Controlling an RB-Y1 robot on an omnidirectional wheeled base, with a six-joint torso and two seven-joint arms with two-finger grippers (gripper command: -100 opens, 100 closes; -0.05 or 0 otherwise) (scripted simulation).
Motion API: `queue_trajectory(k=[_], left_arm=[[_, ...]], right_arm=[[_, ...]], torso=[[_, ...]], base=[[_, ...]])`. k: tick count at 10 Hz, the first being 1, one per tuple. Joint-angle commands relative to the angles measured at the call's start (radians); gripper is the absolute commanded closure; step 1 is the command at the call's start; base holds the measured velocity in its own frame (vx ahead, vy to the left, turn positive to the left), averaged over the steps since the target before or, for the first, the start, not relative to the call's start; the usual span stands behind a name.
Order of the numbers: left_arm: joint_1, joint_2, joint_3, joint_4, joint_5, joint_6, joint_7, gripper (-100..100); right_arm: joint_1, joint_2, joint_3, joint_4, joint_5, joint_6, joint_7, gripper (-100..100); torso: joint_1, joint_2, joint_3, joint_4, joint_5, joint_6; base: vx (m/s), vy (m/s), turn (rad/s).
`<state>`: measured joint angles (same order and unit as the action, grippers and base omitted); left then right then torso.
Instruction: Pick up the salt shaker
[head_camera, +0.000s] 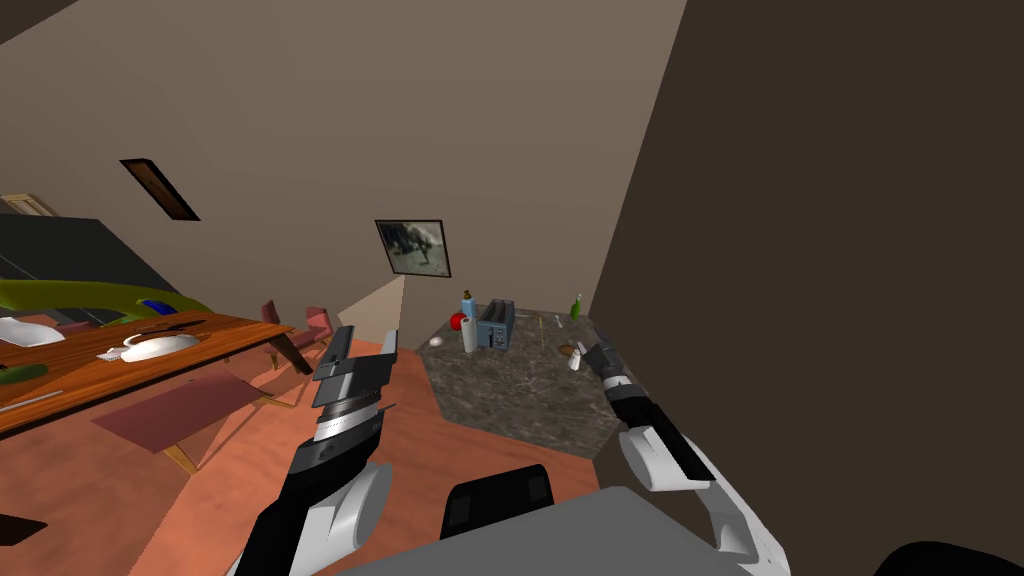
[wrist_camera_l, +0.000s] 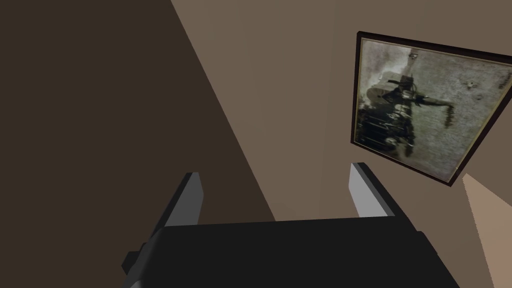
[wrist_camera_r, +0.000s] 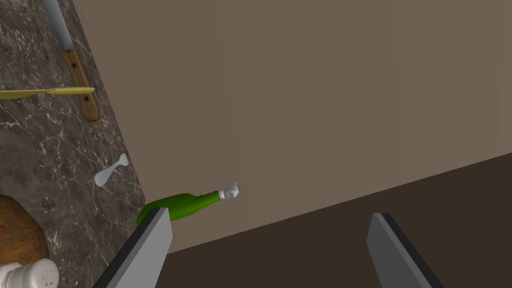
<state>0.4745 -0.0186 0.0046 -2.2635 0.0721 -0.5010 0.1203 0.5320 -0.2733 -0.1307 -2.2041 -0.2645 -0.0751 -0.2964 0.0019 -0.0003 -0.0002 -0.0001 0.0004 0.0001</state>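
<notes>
So, approach step — my right gripper (wrist_camera_r: 270, 215) is spread, the salt shaker (wrist_camera_r: 27, 275) just outside one finger, untouched. Next, I'd shift sideways to straddle it; my left gripper (wrist_camera_l: 275, 170) is spread too.

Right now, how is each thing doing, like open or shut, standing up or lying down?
Right gripper: open, empty.
Left gripper: open, empty, held away from the counter.
Salt shaker: upright on the counter, not gripped, beside the right fingers rather than between them.
Green bottle: upright, white cap on.
Knife: lying flat on the counter.
</notes>
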Motion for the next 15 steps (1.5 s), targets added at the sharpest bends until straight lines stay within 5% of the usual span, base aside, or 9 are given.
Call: queue_trajectory(k=[1, 4, 9, 15], left_arm=[[0.0, 0.0, 0.0, 0.0, 0.0, 0.0, 0.0, 0], [0.0, 0.0, 0.0, 0.0, 0.0, 0.0, 0.0, 0], [0.0, 0.0, 0.0, 0.0, 0.0, 0.0, 0.0, 0], [0.0, 0.0, 0.0, 0.0, 0.0, 0.0, 0.0, 0]], right_arm=[[-0.015, -0.019, -0.009, 0.019, -0.019, 0.049, -0.041, -100], [-0.03, -0.084, -0.029, 0.068, -0.091, 0.131, -0.129, -100], [-0.038, -0.119, -0.04, 0.095, -0.128, 0.231, -0.21, -100], [-0.069, -0.226, -0.072, 0.178, -0.248, 0.415, -0.388, -100]], torso=[[0.0, 0.0, 0.0, 0.0, 0.0, 0.0], [-0.001, 0.0, 0.0, 0.0, 0.0, 0.0], [-0.001, 0.0, 0.0, 0.0, 0.0, 0.0], [0.0, 0.0, 0.0, 0.0, 0.0, 0.0]], base=[[-0.002, 0.028, -0.015], [0.006, 0.027, -0.013], [0.003, 0.016, -0.006], [0.008, 0.027, -0.006]])
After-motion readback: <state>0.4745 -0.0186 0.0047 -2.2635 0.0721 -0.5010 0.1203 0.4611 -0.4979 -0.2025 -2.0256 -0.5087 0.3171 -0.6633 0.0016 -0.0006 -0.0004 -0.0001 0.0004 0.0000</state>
